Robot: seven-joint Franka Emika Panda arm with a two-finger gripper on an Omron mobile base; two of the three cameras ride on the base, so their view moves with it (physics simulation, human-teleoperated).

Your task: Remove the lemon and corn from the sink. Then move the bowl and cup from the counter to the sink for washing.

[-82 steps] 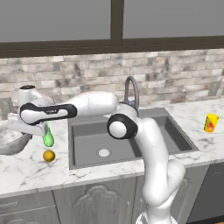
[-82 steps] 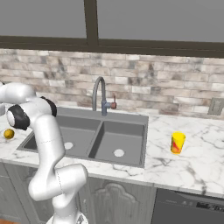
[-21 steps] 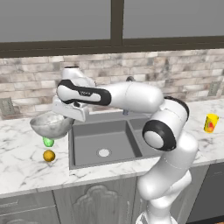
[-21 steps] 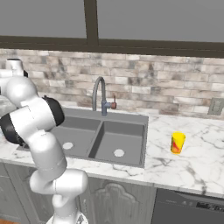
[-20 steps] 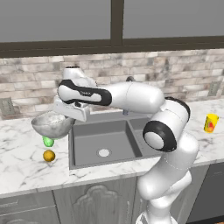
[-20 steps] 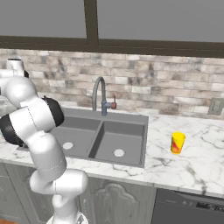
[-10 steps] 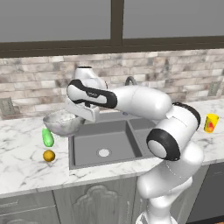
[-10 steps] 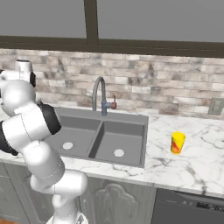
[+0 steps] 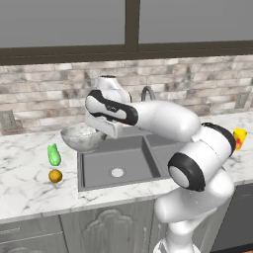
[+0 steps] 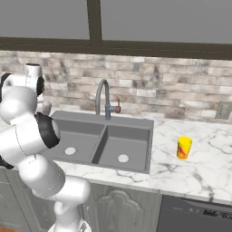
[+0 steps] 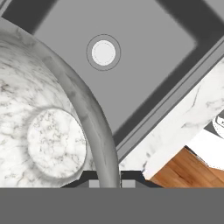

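Hand (image 11: 105, 181) clenched on bowl (image 9: 81, 137) rim; right base view reveals cup (image 10: 183, 148).

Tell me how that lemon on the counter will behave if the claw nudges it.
The lemon looks like a smooth ball resting free on flat marble, so it would probably roll. It appears small and light; the corn lying just behind it might stop it.

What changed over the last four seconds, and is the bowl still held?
The gripper took the bowl by its rim and carried it rightward to the sink's left edge, still held. Lemon and cup stayed put.
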